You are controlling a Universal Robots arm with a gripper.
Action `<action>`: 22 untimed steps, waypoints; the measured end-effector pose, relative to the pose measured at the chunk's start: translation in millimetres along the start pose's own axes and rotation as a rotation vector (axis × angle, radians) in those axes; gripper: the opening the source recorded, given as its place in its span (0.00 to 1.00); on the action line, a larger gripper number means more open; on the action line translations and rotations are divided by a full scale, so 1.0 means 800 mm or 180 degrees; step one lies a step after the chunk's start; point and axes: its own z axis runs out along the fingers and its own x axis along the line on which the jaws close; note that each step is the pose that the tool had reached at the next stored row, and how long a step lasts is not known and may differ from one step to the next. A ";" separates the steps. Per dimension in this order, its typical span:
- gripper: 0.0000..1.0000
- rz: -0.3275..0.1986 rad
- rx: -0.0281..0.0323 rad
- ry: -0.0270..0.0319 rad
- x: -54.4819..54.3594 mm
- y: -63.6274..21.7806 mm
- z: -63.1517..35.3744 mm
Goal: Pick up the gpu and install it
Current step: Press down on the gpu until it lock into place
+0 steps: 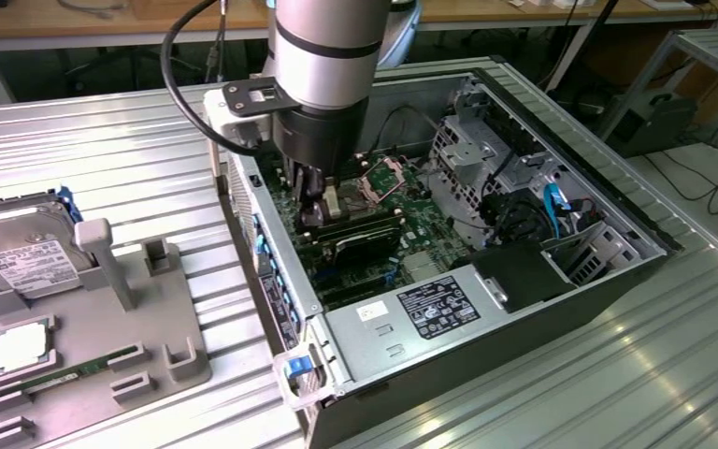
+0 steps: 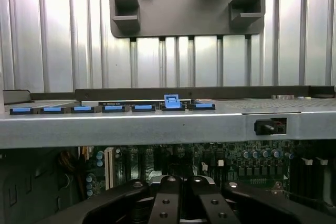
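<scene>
1. On the ribbed metal table (image 1: 109,159), the open computer case (image 1: 609,271) lies on its side, so its motherboard (image 1: 428,229) faces upward for access.
2. Inside it, the gpu (image 1: 362,245) sits upright near the case's slot-side wall.
3. Above the card, the gripper (image 1: 315,208) has its fingers (image 2: 170,203) pressed together, probably pushing it in.

- Grey moulded plastic fixture tray (image 1: 147,318) on the ribbed metal tabletop (image 1: 122,150), near its edge at the exterior view's left.
- Silver hard drive with white label (image 1: 22,257) on that tray.
- Narrow green RAM stick (image 1: 78,369) lying in a tray slot.
</scene>
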 end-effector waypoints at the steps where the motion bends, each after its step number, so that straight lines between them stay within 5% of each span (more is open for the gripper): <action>1: 0.11 -0.0007 0.0000 0.0000 0.000 0.000 -0.003; 15: 0.11 -0.0159 -0.0004 0.0001 0.000 0.022 -0.004; 22: 0.11 -0.0159 -0.0005 0.0002 0.000 0.023 0.004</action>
